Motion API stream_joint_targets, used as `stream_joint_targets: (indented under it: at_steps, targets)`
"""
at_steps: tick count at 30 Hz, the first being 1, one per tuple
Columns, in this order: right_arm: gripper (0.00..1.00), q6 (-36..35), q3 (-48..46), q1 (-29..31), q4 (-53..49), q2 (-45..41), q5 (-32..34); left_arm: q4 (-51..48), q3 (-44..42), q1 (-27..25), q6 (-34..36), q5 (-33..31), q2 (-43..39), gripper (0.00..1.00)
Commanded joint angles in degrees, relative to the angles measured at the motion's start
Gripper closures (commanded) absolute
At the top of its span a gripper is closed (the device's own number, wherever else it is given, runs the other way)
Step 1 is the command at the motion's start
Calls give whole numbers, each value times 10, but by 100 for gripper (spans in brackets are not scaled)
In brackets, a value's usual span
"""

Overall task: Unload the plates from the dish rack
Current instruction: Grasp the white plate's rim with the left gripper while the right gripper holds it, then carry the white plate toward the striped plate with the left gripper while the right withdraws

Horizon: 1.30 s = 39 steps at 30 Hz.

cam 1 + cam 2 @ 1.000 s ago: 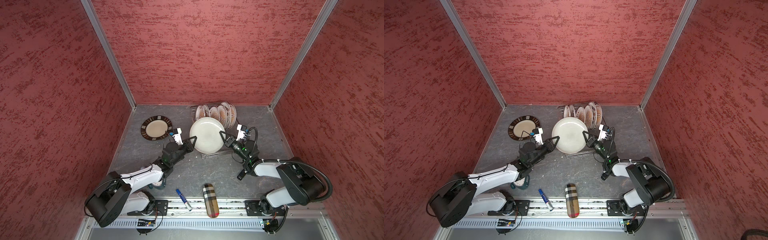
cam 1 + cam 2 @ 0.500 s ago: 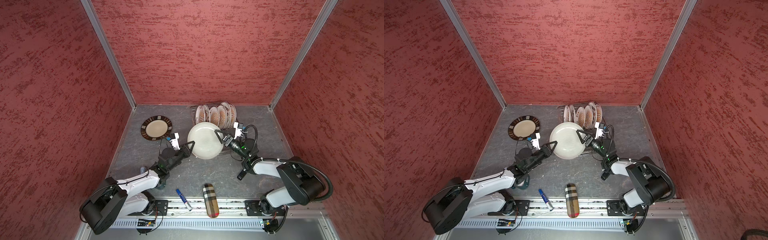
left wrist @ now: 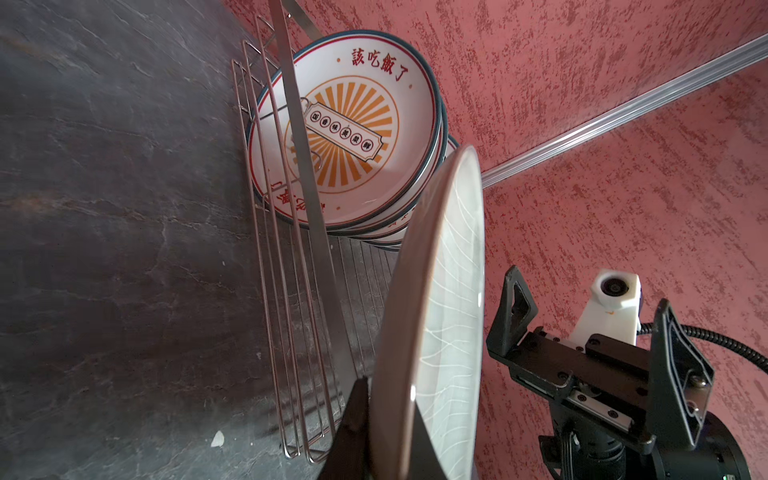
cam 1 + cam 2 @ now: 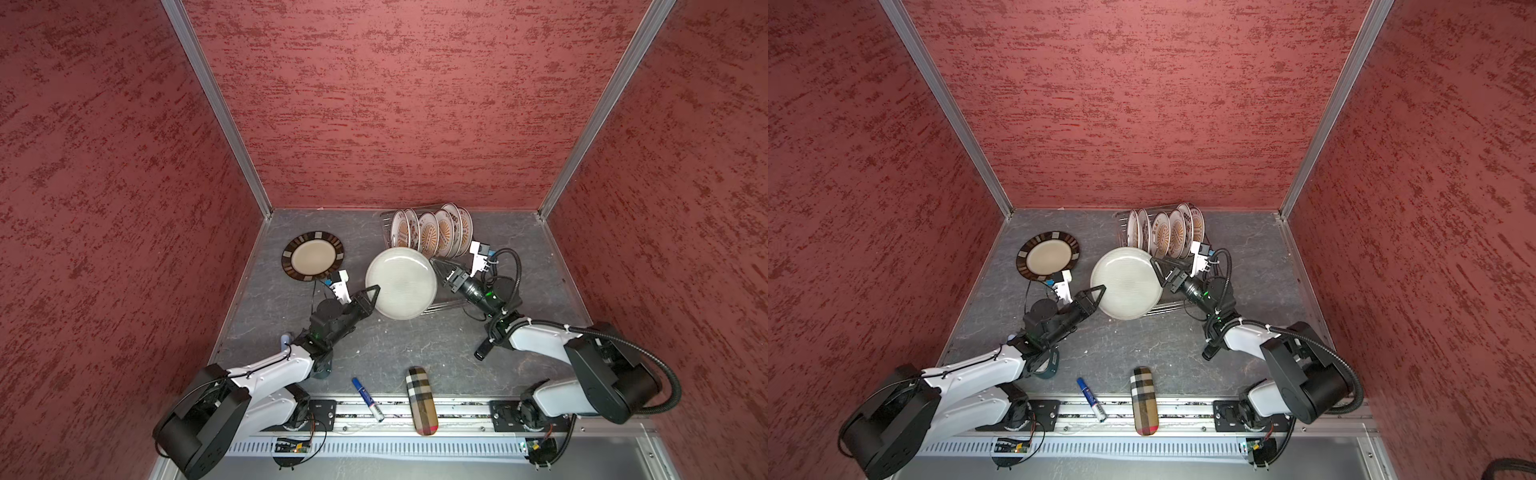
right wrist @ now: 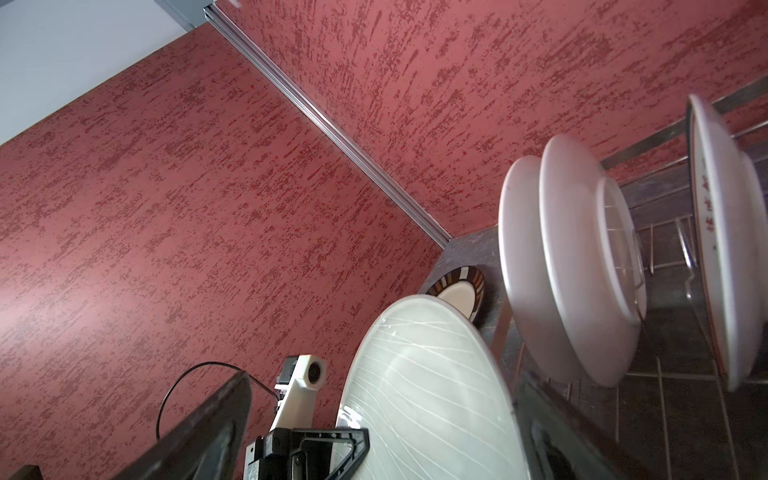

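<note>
Our left gripper clamps the large round grey-white plate; our right gripper stands apart. Next we should lay it flat on the grey surface.

Three red plaster walls, dark-mottled and rough, enclose cell. Silver aluminium corner strips at both back joints. Dark grey slate-look tabletop, matte. Silver aluminium rail along front edge. Light even, soft.
</note>
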Motion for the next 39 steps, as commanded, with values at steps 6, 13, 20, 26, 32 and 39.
stream_joint_targets:
  at_steps: [6,13,20,26,32,39]
  targets:
    - [1,-56,-30,5,5,-33,32,73,23,24,-39,4,-42,100]
    - [1,-124,-10,23,-106,-77,52,59,40,51,-55,-2,-35,100]
    - [1,-203,19,75,-233,-119,169,41,54,125,-84,31,-34,100]
    - [1,-229,43,102,-235,-89,192,-3,54,149,-77,12,-66,100]
    - [1,-268,102,153,-290,-44,238,-38,60,193,-95,42,-98,100]
    - [1,-283,139,190,-295,-12,242,-78,61,226,-106,33,-126,100]
